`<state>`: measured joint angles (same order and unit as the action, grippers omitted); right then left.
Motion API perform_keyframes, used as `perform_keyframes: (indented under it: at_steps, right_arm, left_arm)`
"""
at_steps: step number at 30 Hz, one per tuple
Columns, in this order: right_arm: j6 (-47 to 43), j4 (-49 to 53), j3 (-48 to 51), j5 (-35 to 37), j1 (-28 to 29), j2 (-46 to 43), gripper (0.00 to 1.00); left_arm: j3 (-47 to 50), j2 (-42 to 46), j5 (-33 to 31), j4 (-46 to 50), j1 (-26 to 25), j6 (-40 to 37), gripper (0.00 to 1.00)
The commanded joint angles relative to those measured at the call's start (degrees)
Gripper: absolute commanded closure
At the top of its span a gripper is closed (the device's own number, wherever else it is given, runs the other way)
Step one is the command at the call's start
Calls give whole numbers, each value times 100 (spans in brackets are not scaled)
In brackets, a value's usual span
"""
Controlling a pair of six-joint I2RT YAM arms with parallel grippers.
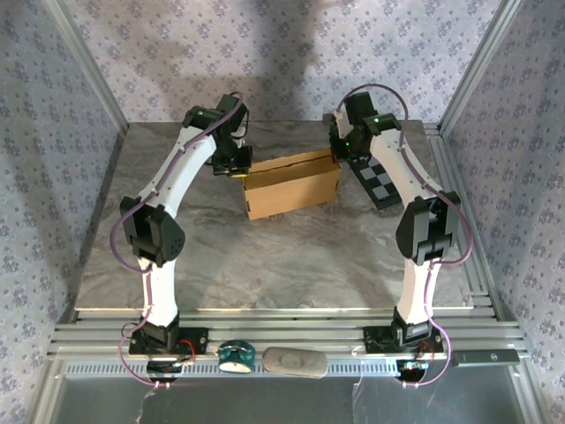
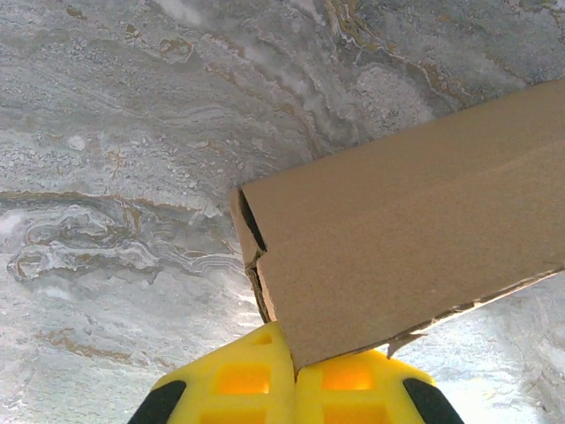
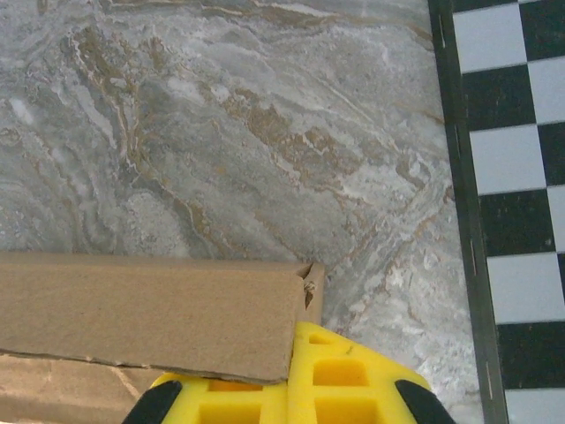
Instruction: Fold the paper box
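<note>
The paper box is brown cardboard and stands as a shallow open box at the middle back of the marble table. My left gripper is at its far left corner. In the left wrist view the yellow fingers are shut together, and a corner of the box's flap lies over them, ending at their seam. My right gripper is at the far right corner. Its fingers are also shut, and the box's wall covers the left one. Each pair of fingers grips the box's thin cardboard.
A black-and-grey checkerboard panel lies just right of the box, close to the right gripper. A teal object and a grey oblong pad rest on the front rail. Patterned walls and metal posts enclose the table.
</note>
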<state>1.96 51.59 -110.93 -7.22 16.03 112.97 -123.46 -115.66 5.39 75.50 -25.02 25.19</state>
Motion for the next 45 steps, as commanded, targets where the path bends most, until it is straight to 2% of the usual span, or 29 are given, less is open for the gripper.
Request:
perform_keyframes:
  at_steps: [1, 16, 33, 41, 45]
  right_arm:
    - [234, 405, 45, -225, 185, -287, 100]
    - [426, 606, -221, -261, 216, -137, 100]
    - [63, 188, 220, -157, 270, -247, 100]
    - [-63, -78, 499, -252, 234, -347, 100]
    - [-137, -324, 750, -348, 185, -464, 100]
  left_arm:
    - [-205, -80, 413, -67, -35, 83, 98]
    - [103, -67, 371, -190, -38, -14, 99]
    - [979, 368, 306, -966, -38, -233, 100]
    - [1140, 468, 350, -1176, -40, -234, 100]
    - [1524, 593, 339, -1408, -47, -216, 100]
